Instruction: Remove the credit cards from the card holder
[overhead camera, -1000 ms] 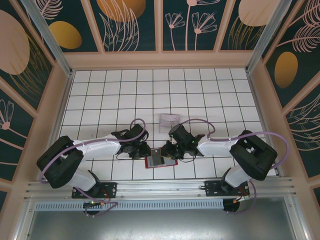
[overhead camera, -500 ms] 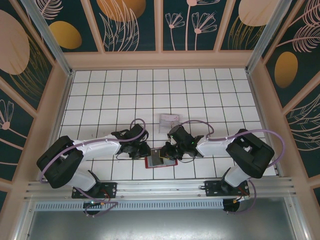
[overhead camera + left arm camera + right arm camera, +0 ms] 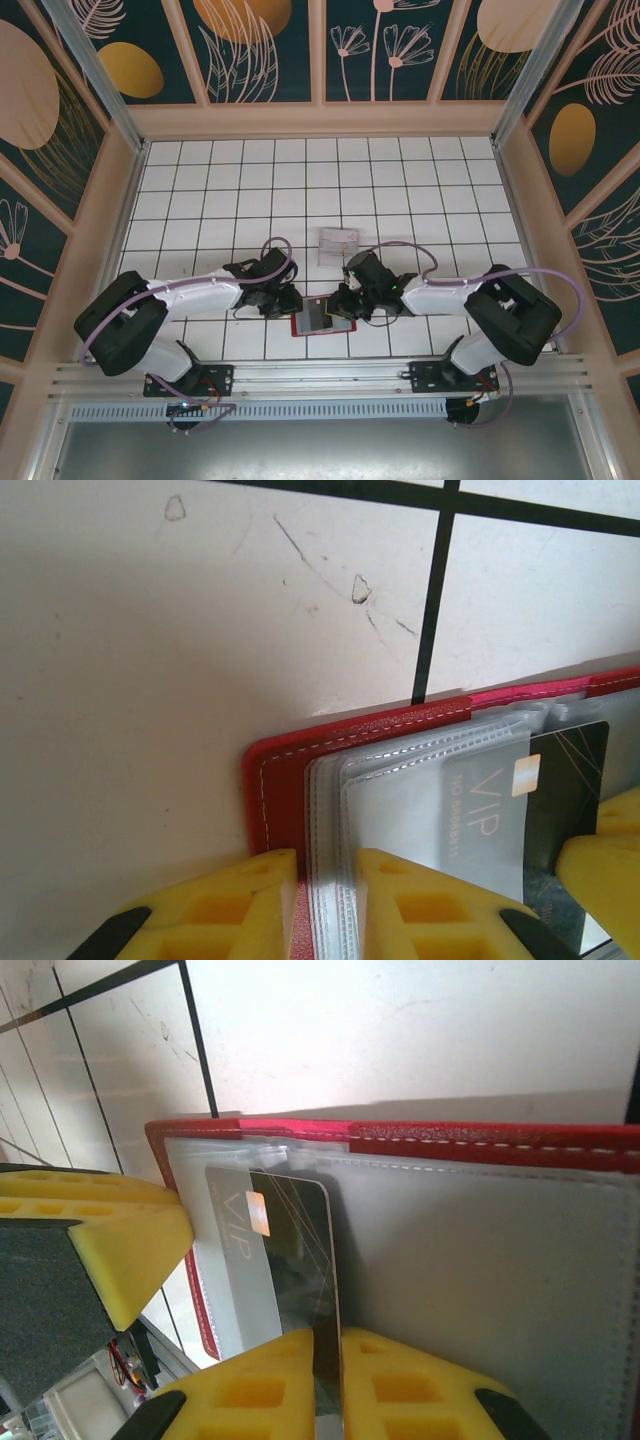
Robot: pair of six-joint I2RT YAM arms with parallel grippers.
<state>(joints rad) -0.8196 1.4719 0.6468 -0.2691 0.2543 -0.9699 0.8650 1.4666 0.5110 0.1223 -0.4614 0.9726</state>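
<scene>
Overhead view looks down; both wrist views closely share the card holder (image 3: 450, 1140).

The top view is bright and even. Overhead light leaves the white table (image 3: 400, 180) almost free of shade, with only soft, short shadows under the arms (image 3: 195, 293) at the near side. The walls (image 3: 60, 150) left and right are dimmer, and the wide lens splays them outward. Both wrist views are sharp on the holder (image 3: 300, 748) and card (image 3: 290, 1250) but soft on the yellow pads (image 3: 240, 905) close to the lens. The clear sleeves (image 3: 420, 780) carry pale glare, the card's gold chip glints, and a grey shadow lies on the tile beside the holder.
</scene>
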